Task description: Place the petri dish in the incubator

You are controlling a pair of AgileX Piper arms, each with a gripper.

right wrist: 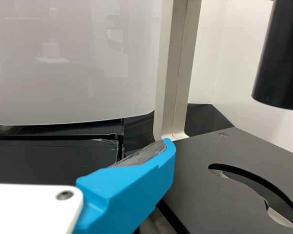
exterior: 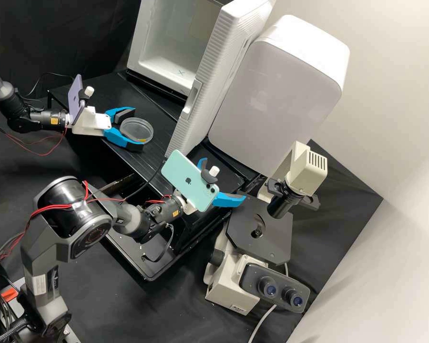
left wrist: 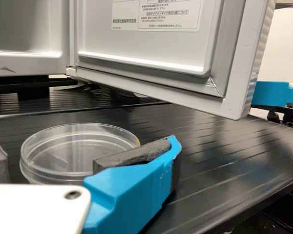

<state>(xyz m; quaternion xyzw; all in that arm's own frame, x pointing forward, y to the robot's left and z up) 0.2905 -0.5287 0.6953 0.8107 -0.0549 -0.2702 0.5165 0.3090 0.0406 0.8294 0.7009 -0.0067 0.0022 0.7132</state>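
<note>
Black counter point(exterior: 105, 305) w/ a ribbed black platform point(exterior: 148, 95) on top. White incubator point(exterior: 167, 38) at the back, door point(exterior: 214, 71) swung open. Microscope point(exterior: 257, 276) front right, beside the platform. Left gripper point(exterior: 127, 127) low over the platform, jaws wide, one each side of the petri dish point(left wrist: 78, 151). Dish sits flat on the platform, just outside the incubator. Right gripper point(exterior: 226, 199) at edge of microscope stage point(right wrist: 224, 175); jaw state: open.

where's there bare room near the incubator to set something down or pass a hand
Bare: the ribbed platform between petri dish and open incubator door, and the incubator floor. Crowded: around the right gripper, between door and microscope.
</note>
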